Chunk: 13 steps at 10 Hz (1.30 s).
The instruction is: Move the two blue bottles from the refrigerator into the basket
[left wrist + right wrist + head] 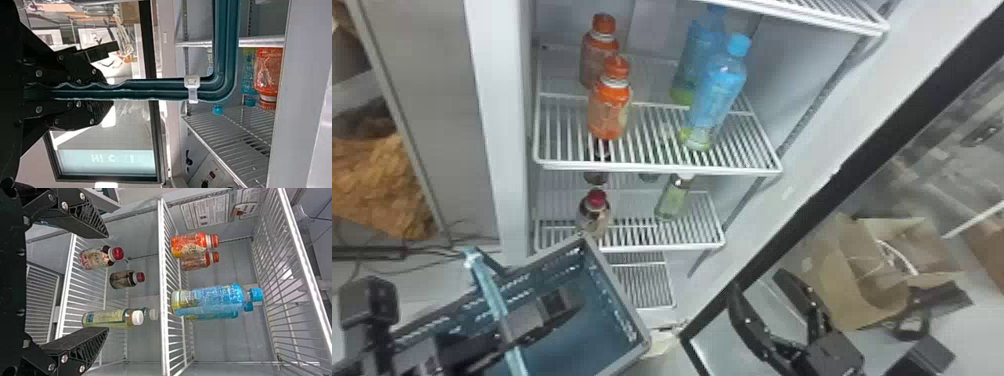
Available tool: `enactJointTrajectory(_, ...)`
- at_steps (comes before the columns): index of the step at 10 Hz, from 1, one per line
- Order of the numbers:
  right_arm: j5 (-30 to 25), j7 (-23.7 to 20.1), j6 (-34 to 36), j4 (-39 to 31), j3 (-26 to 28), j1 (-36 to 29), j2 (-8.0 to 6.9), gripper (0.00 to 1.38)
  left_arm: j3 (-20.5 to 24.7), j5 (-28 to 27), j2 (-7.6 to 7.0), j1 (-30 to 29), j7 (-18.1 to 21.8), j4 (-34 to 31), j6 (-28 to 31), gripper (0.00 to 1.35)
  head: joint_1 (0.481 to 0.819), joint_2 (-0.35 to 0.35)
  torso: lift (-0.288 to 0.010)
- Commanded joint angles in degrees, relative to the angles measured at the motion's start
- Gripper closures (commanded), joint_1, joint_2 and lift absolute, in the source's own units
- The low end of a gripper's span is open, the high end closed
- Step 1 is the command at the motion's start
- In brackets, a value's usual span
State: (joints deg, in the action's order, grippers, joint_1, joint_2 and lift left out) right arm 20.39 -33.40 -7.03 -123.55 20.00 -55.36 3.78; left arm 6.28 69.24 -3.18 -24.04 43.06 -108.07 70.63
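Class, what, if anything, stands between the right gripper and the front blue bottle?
Nothing visible covers the front blue bottle, but its shelf's front rail likely crosses a straight path from the right gripper, which sits lower.

Two orange bottles, the front one (609, 112) and the rear one (598, 57), stand upright on a wire shelf (657, 169). On the lower shelf (652, 247) there are two dark bottles with red caps, the nearer (94, 258) and the farther (121, 279), and a yellow-green bottle (107, 318) with white cap. At the right side of the head view is a brown paper bag (862, 285); at the left side lies some crumpled brown material (377, 185).
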Motion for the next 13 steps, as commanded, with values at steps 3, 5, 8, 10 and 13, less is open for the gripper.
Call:
enactJointTrajectory(3,0.1,0.2,0.0,-0.1,0.0,2.5,0.00,0.22,-0.1,0.0,-0.07,0.1,0.0,0.0,0.1,1.20,0.695,-0.350,-0.010)
enactJointTrajectory(5,0.1,0.4,0.0,2.0,0.0,6.4,0.09,0.23,-0.1,0.0,-0.16,0.1,0.0,0.0,0.1,1.20,0.695,-0.350,-0.010)
enactJointTrajectory(8,0.2,0.6,0.0,3.2,0.0,10.5,0.09,0.22,0.0,0.1,-0.16,0.1,0.0,0.0,0.0,1.20,0.695,-0.350,-0.010)
enactJointTrajectory(10,0.6,0.6,0.0,4.9,-0.7,14.0,0.09,0.22,0.0,0.3,-0.16,0.3,0.0,0.0,-0.2,1.20,0.695,-0.350,-0.010)
enactJointTrajectory(13,0.2,-0.1,0.7,7.7,-1.6,19.9,0.18,0.22,-0.1,0.1,-0.16,0.6,0.0,0.0,0.0,1.20,0.695,-0.350,-0.010)
